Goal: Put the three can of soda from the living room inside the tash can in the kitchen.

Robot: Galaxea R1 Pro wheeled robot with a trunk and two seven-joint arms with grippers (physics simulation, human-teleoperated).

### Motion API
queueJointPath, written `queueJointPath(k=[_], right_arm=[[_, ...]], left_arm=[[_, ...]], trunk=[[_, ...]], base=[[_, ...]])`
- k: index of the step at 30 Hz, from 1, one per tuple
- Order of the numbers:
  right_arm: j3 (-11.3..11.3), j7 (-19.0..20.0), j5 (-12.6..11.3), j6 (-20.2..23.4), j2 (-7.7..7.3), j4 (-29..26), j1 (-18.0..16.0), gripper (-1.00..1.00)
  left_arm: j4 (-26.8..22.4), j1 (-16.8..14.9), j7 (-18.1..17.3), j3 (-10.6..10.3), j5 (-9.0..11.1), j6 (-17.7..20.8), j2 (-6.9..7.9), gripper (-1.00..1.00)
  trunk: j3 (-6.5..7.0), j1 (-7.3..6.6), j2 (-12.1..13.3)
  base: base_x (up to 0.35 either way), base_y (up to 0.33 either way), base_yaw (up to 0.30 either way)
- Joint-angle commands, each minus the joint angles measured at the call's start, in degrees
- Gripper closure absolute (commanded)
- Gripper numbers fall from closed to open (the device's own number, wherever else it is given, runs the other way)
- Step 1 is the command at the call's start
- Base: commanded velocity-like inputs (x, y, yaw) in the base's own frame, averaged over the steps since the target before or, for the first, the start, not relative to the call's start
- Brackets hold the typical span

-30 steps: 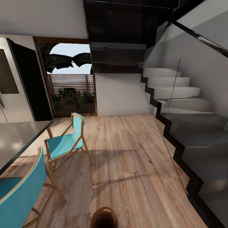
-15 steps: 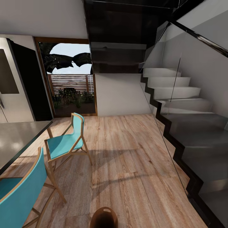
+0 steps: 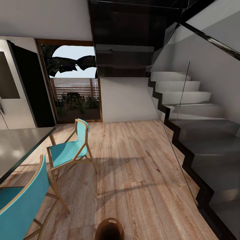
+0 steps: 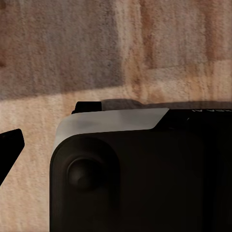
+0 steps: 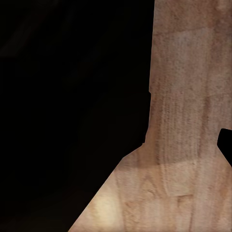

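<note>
Neither gripper's state can be told: the wrist views give dark robot bodywork over the wood floor [image 3: 140, 160]. The bin [image 3: 109, 229] stands on the floor at the head view's bottom edge, near two turquoise chairs [image 3: 68, 150] by a grey table [image 3: 16, 146]; the fridge [image 3: 13, 86] is beyond, stairs [image 3: 193, 110] opposite.

I count two turquoise chairs [image 3: 68, 150] with wooden frames, one behind the other beside one grey surface [image 3: 16, 146]. One brown trash can [image 3: 109, 229] sits at the bottom edge of my head view, on the one wood floor [image 3: 133, 166]. There is one staircase [image 3: 186, 100], one glass door [image 3: 74, 86] and one fridge [image 3: 10, 86]. I count no soda cans.
</note>
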Motion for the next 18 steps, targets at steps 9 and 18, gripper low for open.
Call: queueJointPath(k=[9,18], right_arm=[[0.0,0.0,0.0,0.0,0.0,0.0,0.0,-1.0],[0.0,0.0,0.0,0.0,0.0,0.0,0.0,-1.0]], left_arm=[[0.0,0.0,0.0,0.0,0.0,0.0,0.0,-1.0],[0.0,0.0,0.0,0.0,0.0,0.0,0.0,-1.0]], trunk=[[0.0,0.0,0.0],[0.0,0.0,0.0]], base=[[0.0,0.0,0.0],[0.0,0.0,0.0]])
